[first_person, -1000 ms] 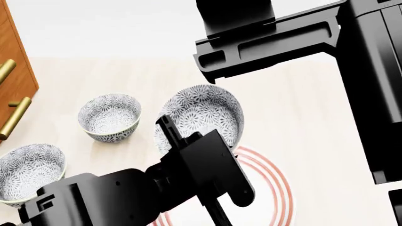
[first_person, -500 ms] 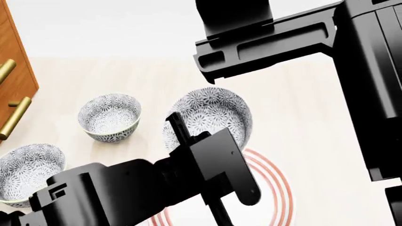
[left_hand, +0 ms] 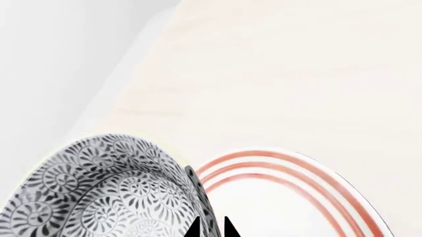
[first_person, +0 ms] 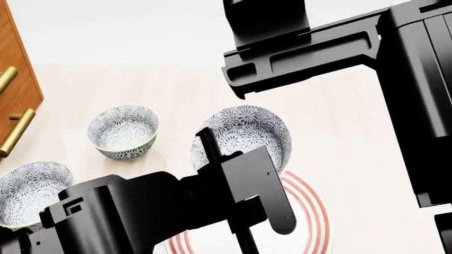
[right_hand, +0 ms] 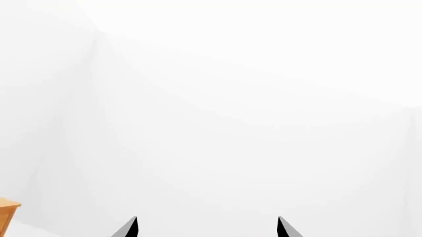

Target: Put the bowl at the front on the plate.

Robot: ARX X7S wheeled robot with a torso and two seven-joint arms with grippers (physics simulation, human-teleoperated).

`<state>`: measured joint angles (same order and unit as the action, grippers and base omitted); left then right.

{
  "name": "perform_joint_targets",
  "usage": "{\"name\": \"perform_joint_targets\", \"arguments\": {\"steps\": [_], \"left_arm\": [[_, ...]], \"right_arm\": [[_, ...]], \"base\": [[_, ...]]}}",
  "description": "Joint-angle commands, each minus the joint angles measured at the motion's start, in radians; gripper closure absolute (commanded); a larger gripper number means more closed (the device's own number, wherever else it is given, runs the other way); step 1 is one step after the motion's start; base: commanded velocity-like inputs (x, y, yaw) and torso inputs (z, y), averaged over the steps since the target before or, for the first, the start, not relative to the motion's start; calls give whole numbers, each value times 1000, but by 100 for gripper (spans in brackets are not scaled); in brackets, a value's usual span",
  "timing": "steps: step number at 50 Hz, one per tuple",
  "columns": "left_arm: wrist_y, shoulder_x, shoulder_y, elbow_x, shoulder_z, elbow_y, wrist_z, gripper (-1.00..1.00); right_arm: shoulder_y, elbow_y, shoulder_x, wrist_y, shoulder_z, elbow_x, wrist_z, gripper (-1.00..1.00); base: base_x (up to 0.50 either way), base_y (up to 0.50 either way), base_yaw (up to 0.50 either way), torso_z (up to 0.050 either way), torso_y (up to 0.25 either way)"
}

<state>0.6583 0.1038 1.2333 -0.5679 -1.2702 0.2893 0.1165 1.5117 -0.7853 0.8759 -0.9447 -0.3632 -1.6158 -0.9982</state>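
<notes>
The white, grey-flowered bowl (first_person: 247, 135) hangs over the red-ringed plate's (first_person: 314, 211) far rim, its wall clamped by the left claw (left_hand: 211, 228).

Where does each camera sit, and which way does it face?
Head view: looks down over the table; left arm holding the bowl, plate, two other bowls, right arm overhead.
Left wrist view: near the left gripper, pinching the bowl's rim beside the plate.
Right wrist view: faces blank wall; open right gripper.
Head and left wrist share bowl and plate.

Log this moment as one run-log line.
left gripper: shut on bowl rim | bowl: held above plate edge | right gripper: open, idle
</notes>
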Motion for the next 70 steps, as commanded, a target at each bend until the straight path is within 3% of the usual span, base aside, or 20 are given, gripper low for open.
{"name": "perform_joint_targets", "arguments": {"steps": [1,25,70], "left_arm": [[23,4,27,-12,-1,-11,29,100],[25,5,20,-27,-24,-9,69,100],[-109,-42,-62,29,-78,156,92,100]], "right_arm": [[-7,-5,9,5,4,0,1,-100],[-22,-16,21,15,9,0,-2,-100],[-77,-24,24,35,5,46,23,-100]], "base": [[0,0,0,0,0],[0,0,0,0,0],[0,0,0,0,0]]}}
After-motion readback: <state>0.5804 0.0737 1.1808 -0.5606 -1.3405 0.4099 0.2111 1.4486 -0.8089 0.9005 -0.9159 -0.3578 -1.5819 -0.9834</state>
